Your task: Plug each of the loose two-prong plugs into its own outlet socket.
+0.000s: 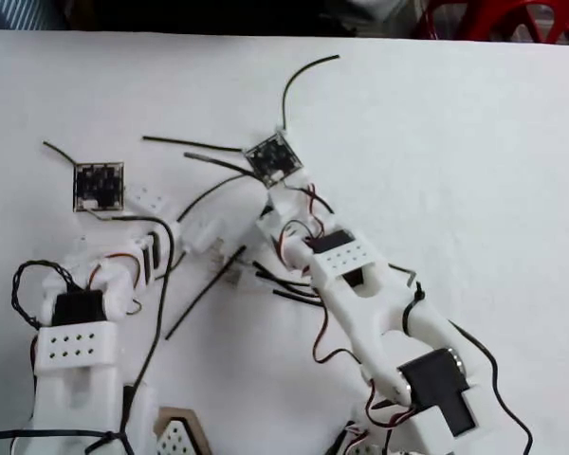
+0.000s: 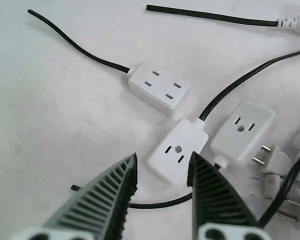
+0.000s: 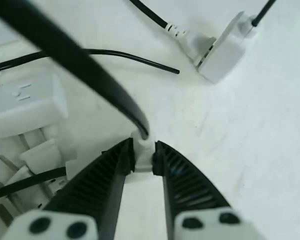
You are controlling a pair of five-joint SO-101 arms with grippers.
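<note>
My left gripper (image 2: 162, 160) is open and hovers just short of a white outlet socket (image 2: 177, 150) with a black cord. Two more white sockets (image 2: 160, 87) (image 2: 242, 130) lie beyond it, and loose two-prong plugs (image 2: 275, 160) lie beside them. My right gripper (image 3: 143, 147) is shut on a white plug (image 3: 142, 157) whose black cord (image 3: 70, 55) arcs away. Another socket (image 3: 225, 47) farther off has a plug (image 3: 190, 37) seated in it. From above, the right arm's gripper (image 1: 277, 204) sits mid-table and the left arm's gripper (image 1: 156, 251) is near the sockets (image 1: 201, 230).
The two black patterned squares are camera circuit boards on my arms, above the white table (image 1: 474, 142). Black cords (image 1: 209, 284) criss-cross the middle. More loose plugs (image 3: 40, 155) and a socket (image 3: 25, 105) crowd beside the right gripper. The right side has free room.
</note>
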